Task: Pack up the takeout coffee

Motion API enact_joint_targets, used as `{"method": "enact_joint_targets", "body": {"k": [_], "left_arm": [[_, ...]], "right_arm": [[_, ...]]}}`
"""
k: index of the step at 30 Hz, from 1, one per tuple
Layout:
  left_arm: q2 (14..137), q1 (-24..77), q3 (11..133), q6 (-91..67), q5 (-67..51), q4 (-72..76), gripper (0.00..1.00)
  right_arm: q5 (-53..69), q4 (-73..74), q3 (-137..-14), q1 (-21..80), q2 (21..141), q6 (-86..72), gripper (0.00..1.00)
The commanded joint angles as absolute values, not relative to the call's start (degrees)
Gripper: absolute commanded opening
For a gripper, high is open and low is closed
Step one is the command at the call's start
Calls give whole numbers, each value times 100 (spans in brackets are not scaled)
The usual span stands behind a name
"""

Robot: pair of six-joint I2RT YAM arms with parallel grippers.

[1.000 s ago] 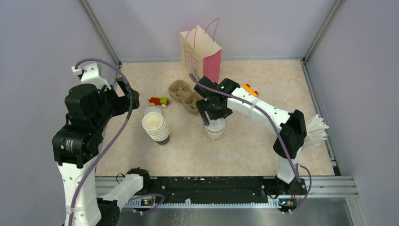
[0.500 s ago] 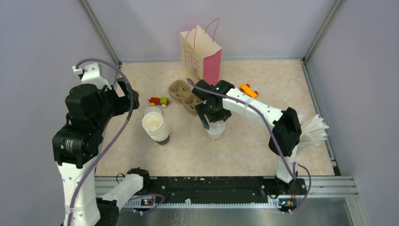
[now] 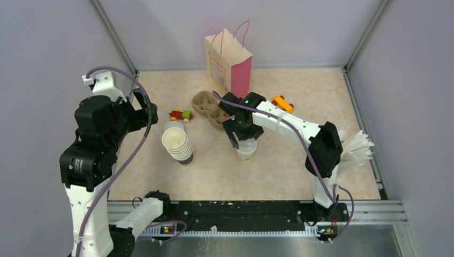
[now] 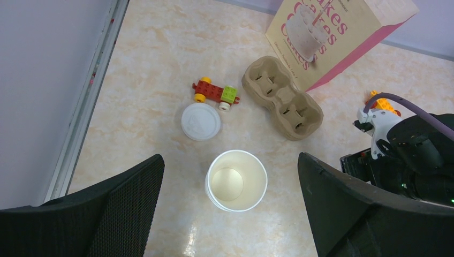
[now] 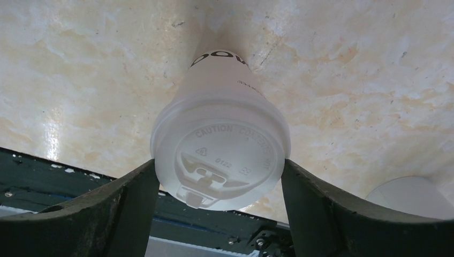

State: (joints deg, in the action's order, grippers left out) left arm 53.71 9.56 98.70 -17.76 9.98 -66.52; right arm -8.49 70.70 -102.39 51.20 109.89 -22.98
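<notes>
Takeout coffee (image 5: 220,134), a small white paper cup with round plastic lid, sits clamped between the fingers of the right gripper (image 5: 219,166). Grasp stage, by judgement; next requires lifting toward the cream-and-pink paper bag (image 3: 230,64) beyond.

right claw (image 5: 219,184) lowered, straddling takeout coffee (image 5: 220,140)

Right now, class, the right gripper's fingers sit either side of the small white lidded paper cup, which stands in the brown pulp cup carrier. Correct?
No. The small white lidded paper cup stands on the table, apart from the brown pulp carrier, as the top external view shows.
</notes>
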Motion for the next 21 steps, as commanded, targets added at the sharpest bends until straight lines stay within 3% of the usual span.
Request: {"method": "enact_joint_targets", "body": {"k": [1,21], "left_arm": [[5310,993,10010,-1679,1072,-6525,99],[5309,993,10079,-1661,1021,-6545,99]], "right_arm": [[-923,6932,-10390,5111,11032,-2213,78],[-851,6454,-9730,5091,10880,-2128,81]]}}
